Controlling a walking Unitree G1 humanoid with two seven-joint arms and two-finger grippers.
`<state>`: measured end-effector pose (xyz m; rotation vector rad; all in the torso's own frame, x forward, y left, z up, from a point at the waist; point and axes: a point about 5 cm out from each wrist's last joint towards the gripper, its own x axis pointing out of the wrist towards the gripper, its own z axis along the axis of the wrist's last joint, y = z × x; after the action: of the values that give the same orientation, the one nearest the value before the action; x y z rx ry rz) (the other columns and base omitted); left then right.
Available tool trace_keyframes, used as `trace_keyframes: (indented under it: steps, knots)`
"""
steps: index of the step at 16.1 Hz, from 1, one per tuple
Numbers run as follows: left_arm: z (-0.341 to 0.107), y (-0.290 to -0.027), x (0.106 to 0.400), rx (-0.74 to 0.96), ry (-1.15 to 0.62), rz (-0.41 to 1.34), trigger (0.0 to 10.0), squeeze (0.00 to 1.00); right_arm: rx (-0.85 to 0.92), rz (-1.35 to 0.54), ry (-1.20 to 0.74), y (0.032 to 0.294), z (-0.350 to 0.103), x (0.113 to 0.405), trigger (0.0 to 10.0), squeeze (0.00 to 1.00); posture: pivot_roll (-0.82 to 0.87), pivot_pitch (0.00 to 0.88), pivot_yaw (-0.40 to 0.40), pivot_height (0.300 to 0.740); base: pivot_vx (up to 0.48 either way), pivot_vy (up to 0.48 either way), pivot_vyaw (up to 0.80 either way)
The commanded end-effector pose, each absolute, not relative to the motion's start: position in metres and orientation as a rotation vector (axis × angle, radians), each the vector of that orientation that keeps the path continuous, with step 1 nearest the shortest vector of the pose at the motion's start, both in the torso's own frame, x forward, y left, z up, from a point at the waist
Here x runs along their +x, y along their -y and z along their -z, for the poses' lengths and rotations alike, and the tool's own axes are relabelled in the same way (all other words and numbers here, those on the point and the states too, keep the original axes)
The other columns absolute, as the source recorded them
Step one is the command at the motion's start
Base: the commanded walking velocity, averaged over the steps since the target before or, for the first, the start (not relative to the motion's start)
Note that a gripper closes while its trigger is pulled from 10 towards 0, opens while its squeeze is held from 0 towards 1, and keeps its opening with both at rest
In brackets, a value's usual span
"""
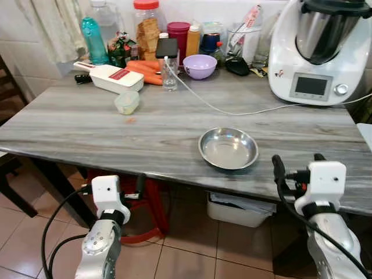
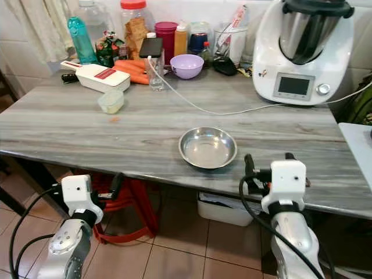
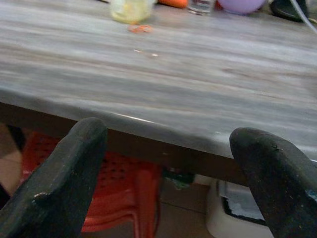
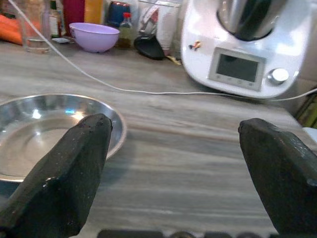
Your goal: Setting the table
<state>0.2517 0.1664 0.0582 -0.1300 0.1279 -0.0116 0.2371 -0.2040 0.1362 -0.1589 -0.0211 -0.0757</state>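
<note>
An empty steel bowl [image 1: 228, 148] sits on the grey wood-grain table [image 1: 87, 131], close to its front edge. My right gripper [image 1: 298, 159] is open, level with the table edge just right of the bowl. In the right wrist view its fingers [image 4: 64, 173] frame the bowl's rim [image 4: 99, 106] and bare tabletop. My left gripper [image 1: 113, 185] is open in front of the table, left of the bowl and holding nothing. The left wrist view shows its fingertips [image 3: 64, 183] in front of the table edge [image 3: 148, 121].
At the back of the table stand a purple bowl [image 1: 199, 65], a glass [image 1: 170, 78], bottles and jars, carrots [image 1: 145, 70], a white slicer [image 1: 113, 77] and a small plastic container [image 1: 127, 102]. A white kitchen machine [image 1: 317, 49] stands back right, its cable [image 1: 232, 110] crossing the table. Beneath are a red stool [image 1: 145, 203] and a white box [image 1: 238, 209].
</note>
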Motion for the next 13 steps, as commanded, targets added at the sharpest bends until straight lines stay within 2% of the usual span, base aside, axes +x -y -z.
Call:
trace_keyframes:
  steps: [1,2,3,11,13]
  knots:
    - [-0.057,-0.169,0.250,-0.114,-0.127,-0.014,10.0,0.00,-0.156,0.068,0.001,0.205,-0.132,0.238,10.0,1.00,-0.07,0.000,0.016,0.740,0.000,0.000,0.00]
    - [-0.057,-0.169,0.250,-0.109,-0.128,-0.018,10.0,0.00,-0.152,0.068,-0.001,0.205,-0.131,0.238,10.0,1.00,-0.07,0.000,0.019,0.740,0.000,0.000,0.00]
    - [-0.057,-0.170,0.247,-0.088,-0.124,-0.020,10.0,0.00,-0.126,0.074,0.003,0.200,-0.130,0.237,10.0,0.00,-0.07,0.000,0.032,0.740,0.000,0.000,0.00]
    - [-0.062,-0.160,0.261,-0.023,-0.132,0.064,10.0,0.00,-0.099,0.146,-0.019,0.207,-0.125,0.228,10.0,0.00,-0.15,0.000,0.105,0.740,0.000,0.000,0.00]
    - [-0.068,-0.161,0.268,-0.020,-0.115,0.077,10.0,0.00,-0.078,0.168,-0.018,0.202,-0.120,0.221,10.0,0.00,-0.16,0.000,0.125,0.740,-0.247,0.000,-0.47]
